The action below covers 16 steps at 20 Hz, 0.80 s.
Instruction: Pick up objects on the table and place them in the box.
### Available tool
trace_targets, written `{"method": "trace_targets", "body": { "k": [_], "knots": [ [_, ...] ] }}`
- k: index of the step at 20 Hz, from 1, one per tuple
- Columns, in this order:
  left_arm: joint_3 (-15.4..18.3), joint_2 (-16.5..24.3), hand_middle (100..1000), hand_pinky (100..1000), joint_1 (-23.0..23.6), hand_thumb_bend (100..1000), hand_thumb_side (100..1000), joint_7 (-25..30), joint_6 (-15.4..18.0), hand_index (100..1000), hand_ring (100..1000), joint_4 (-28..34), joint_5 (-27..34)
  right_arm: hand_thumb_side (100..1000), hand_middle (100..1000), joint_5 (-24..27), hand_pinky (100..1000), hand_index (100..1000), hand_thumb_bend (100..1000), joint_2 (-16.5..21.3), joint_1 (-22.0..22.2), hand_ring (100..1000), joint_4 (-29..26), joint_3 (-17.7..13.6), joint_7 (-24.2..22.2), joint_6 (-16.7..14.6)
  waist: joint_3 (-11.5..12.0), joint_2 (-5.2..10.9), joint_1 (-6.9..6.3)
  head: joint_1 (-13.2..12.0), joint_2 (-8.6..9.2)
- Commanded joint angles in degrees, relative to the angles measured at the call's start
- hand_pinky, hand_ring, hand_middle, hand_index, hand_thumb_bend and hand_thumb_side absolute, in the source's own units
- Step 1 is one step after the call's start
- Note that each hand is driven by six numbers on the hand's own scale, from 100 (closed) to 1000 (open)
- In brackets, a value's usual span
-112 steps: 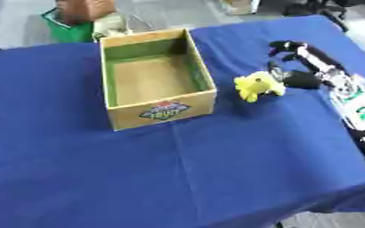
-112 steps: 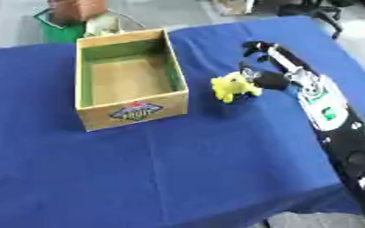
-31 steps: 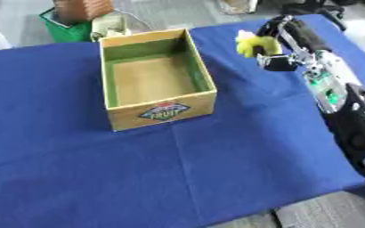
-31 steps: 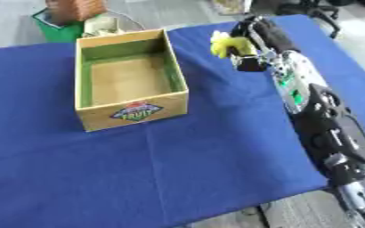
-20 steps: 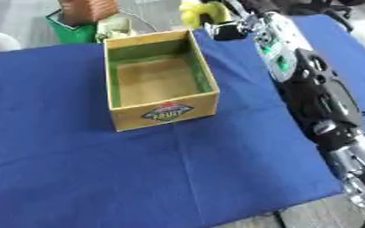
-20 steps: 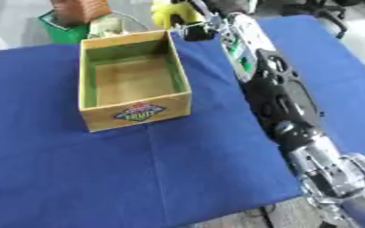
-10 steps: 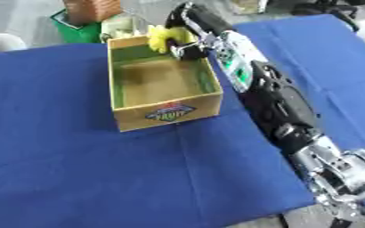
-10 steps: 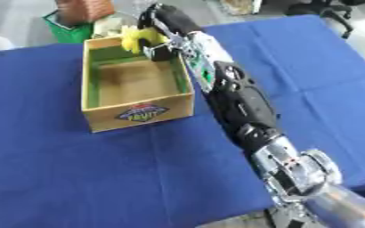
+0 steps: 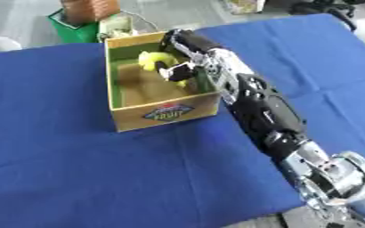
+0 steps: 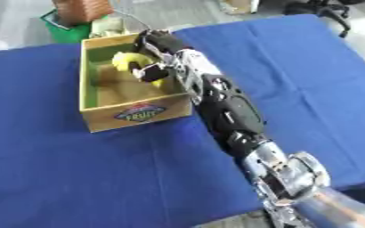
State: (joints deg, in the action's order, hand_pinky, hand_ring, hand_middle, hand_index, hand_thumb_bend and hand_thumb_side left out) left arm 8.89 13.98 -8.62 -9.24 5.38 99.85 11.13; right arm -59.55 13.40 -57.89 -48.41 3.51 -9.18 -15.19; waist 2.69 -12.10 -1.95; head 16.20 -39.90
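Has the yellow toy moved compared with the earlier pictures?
Yes. The yellow toy, held in the right hand, went from the cloth right of the box to inside its far end.

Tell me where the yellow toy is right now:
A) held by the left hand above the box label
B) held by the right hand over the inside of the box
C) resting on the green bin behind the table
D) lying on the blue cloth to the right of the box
B: the right hand reaches over the box rim with its fingers curled on the yellow toy, which sits within the box's open top.
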Motion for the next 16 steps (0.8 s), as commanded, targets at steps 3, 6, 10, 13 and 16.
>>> {"method": "trace_targets", "body": {
  "k": [3,6,10,13,16],
  "knots": [
    [0.2,0.5,454,474,-0.6,793,186,0.0,0.1,609,403,0.7,0.2,460,844,3.0,818,930,213,3.4,0.2,932,-5.8,-1.6,-1.0,1.1,-0.3,0.69,0.12,-0.4,0.08],
    [0.4,0.5,454,475,-0.6,792,186,-0.2,0.2,609,403,0.7,0.1,420,814,6.3,809,918,155,6.2,1.7,923,-9.9,-2.6,-0.2,1.7,-0.5,0.63,0.38,-0.7,0.08],
    [0.7,0.7,454,474,-0.6,792,186,-0.5,0.2,609,403,0.7,0.0,320,753,13.5,781,886,100,10.9,4.8,894,-15.3,-4.0,2.9,3.0,-1.0,0.62,0.66,-1.2,-0.08],
    [0.8,0.7,454,475,-0.6,792,186,-0.6,0.2,609,403,0.8,-0.1,291,721,18.9,768,863,100,14.1,7.8,879,-18.2,-5.4,6.4,4.2,-1.4,0.62,0.76,-1.7,-0.13],
    [0.8,0.8,454,474,-0.6,792,186,-0.7,0.2,609,403,0.8,-0.1,293,686,24.2,754,834,100,16.3,10.7,872,-20.0,-7.0,10.1,5.8,-1.6,0.58,0.67,-2.0,-0.12]
  ]
}}
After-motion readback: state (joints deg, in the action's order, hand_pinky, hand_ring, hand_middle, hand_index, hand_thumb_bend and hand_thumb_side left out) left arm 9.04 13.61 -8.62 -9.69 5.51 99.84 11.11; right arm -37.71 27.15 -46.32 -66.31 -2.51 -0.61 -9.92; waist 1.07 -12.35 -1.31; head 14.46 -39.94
